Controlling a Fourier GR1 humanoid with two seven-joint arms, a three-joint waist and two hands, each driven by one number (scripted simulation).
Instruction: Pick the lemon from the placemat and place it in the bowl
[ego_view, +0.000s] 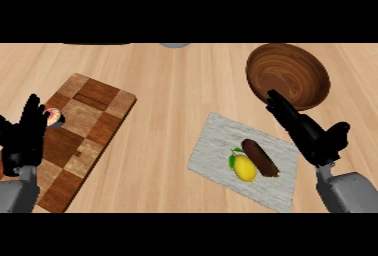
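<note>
Lemon waits, right hand beside the mat

Head view: lemon (244, 168) lies on the placemat (221, 142), touching a brown oblong (261, 157). Right hand (310, 134), fingers straight, holds nothing; better to approach from the lemon's free left side. Bowl (288, 75) sits near, path open. Left hand (23, 137) rests open over the cutting board (88, 130).

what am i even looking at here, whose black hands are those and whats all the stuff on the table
This is one picture, taken from a humanoid robot's head looking steeply down at a wooden counter. The two grey forearms ending in black hands are its own. The left hand rests open at the left edge, over a checkered cutting board. The right hand is open too, fingers straight, between a grey placemat and a wooden bowl. On the placemat lie a yellow lemon and a dark brown oblong thing. A small round item sits by the left hand. Neither hand holds anything.
</note>
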